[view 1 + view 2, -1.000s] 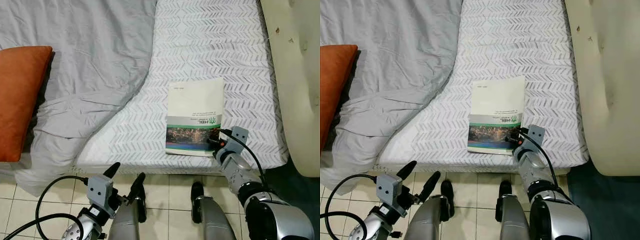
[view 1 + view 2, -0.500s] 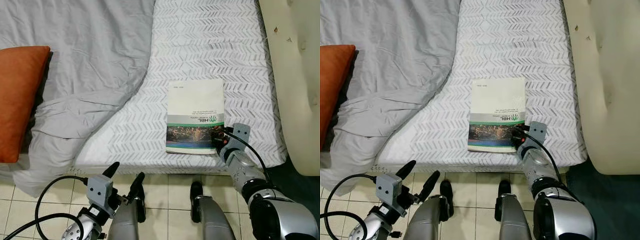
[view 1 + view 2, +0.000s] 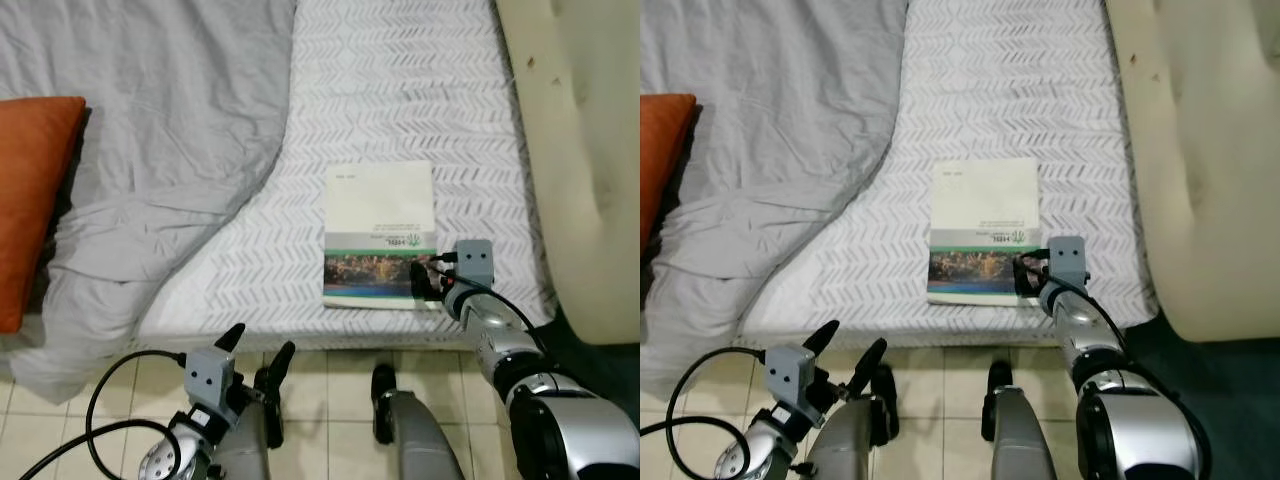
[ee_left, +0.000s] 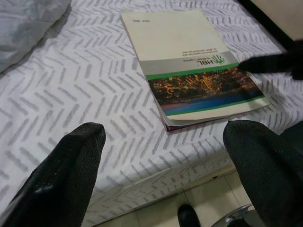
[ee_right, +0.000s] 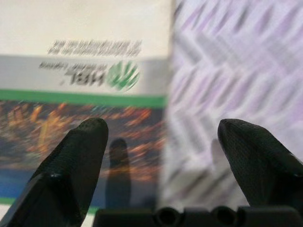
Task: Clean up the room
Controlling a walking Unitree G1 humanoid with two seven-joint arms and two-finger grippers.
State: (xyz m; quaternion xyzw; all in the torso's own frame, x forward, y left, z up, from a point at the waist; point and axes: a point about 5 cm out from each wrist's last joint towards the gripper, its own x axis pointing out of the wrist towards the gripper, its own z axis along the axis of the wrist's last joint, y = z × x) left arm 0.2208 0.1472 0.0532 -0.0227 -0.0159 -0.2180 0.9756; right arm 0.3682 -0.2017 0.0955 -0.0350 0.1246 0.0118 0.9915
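Nearest the robot, the left gripper [image 3: 255,357] hangs low over the tiled floor [image 3: 330,385] just in front of the mattress edge, its two black fingers spread apart with nothing between them. A little farther and to the right, the right gripper [image 3: 422,281] reaches onto the near edge of the mattress [image 3: 400,90], its fingers spread wide over the near right corner of the book [image 3: 379,234]; one finger [image 5: 71,161] sits over the cover's dark photo band and the other over the sheet just right of the book, and whether either touches cannot be told. The book lies flat on the chevron-patterned sheet near the mattress's front edge, its long axis running near to far; the printed title reads upside down from the robot's side, with the photo band and green stripe at the near end and the plain cream part at the far end. To the left, a rumpled grey blanket [image 3: 150,130] covers the mattress and spills over its near left corner. At the far left edge lies an orange cushion [image 3: 30,200]. Along the right side stands a cream padded surface [image 3: 580,150], close beside the mattress.
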